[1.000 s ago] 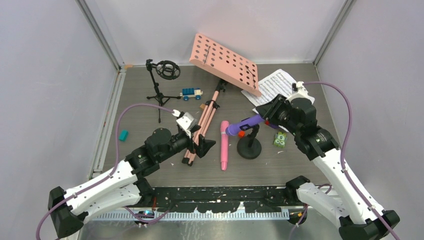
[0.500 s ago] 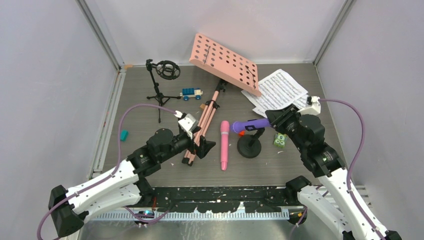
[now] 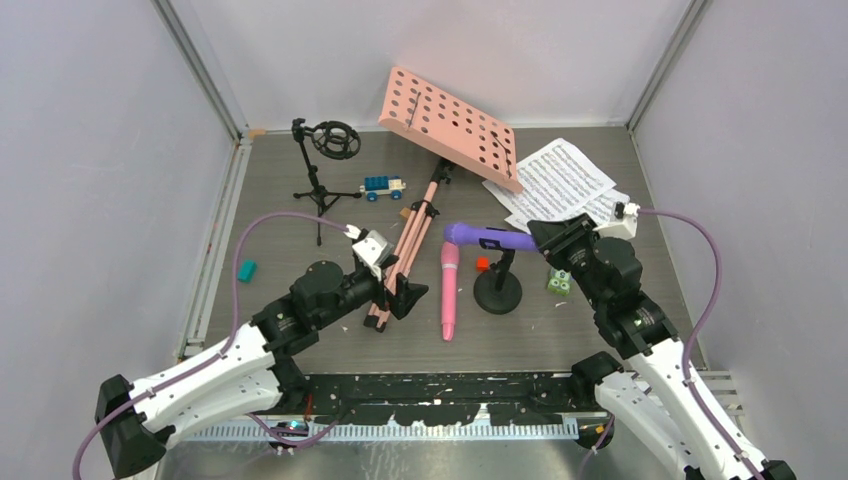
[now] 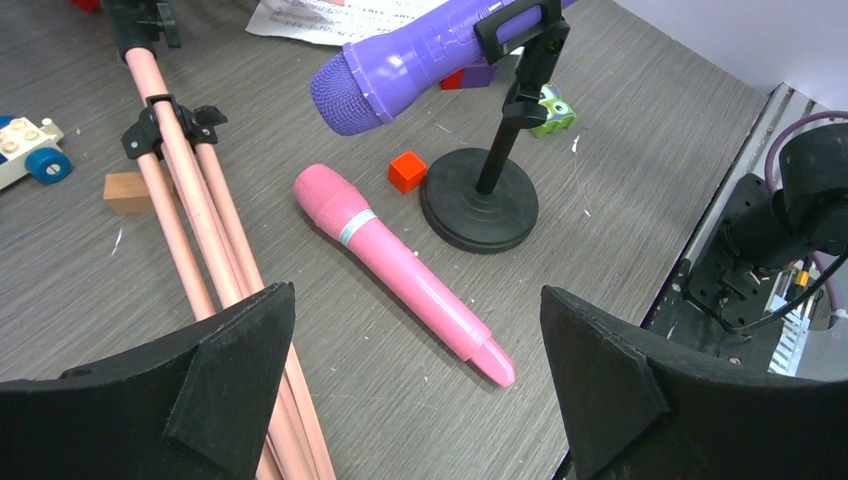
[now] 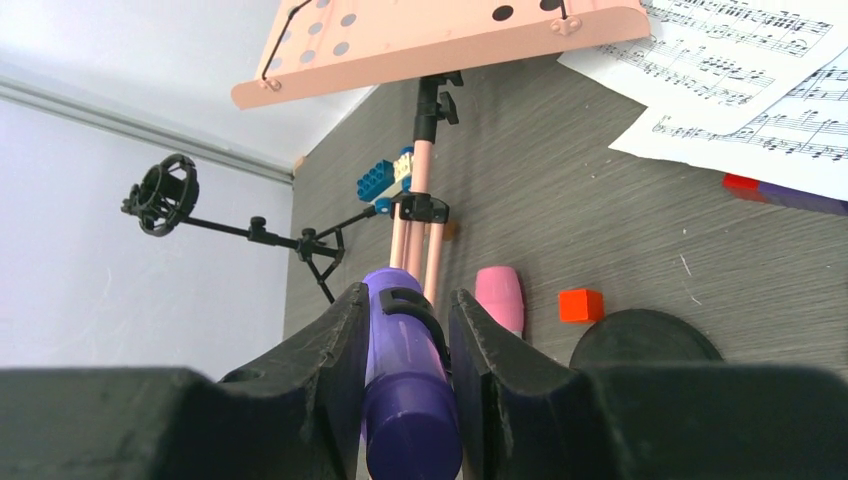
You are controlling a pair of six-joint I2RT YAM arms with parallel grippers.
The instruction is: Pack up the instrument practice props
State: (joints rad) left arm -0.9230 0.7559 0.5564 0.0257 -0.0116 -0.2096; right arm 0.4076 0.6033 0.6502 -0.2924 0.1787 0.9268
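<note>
The purple microphone [image 3: 485, 238] lies level in the clip of the round-based black mic mount [image 3: 497, 293]. My right gripper [image 3: 540, 237] is shut on its handle end; the wrist view shows the purple microphone [image 5: 405, 400] pinched between both fingers. The pink microphone [image 3: 449, 290] lies flat on the table and also shows in the left wrist view [image 4: 400, 270]. My left gripper [image 4: 420, 400] is open and empty, its left finger beside the folded tripod legs [image 3: 405, 250] of the pink perforated rack [image 3: 452, 125]. White sheet-music pages [image 3: 555, 180] lie at the back right. A black tripod mic mount [image 3: 322, 165] stands at the back left.
A blue toy car [image 3: 383, 187] sits behind the tripod legs. A red block [image 3: 482, 264] lies beside the round mount, a green block [image 3: 559, 283] under my right wrist, a teal block [image 3: 246, 270] at the left. Walls enclose the table.
My right gripper has moved a little and turned the purple microphone slightly in its clip. The left arm has barely moved.
</note>
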